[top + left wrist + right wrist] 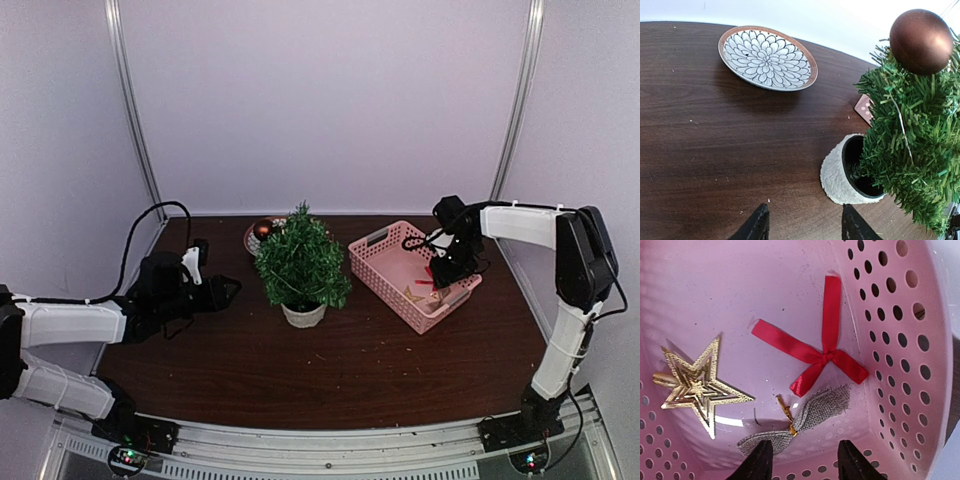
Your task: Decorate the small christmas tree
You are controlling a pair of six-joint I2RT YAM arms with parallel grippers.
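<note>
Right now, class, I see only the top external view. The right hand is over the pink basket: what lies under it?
Observer: A gold star, a red ribbon bow and a grey burlap bow, on the basket floor.
Operator: Holding any of them?
Observer: No, the right hand is open, nearest the grey burlap bow.
Operator: And the round thing further left?
Observer: A brown ball against the branches of the small christmas tree, not on the patterned plate.

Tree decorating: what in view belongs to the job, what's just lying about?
Job: small green christmas tree in whitish pot; brown ball ornament on it; red ribbon bow, gold star, grey burlap bow; pink perforated basket holding them.
Lying about: floral-patterned plate.
</note>
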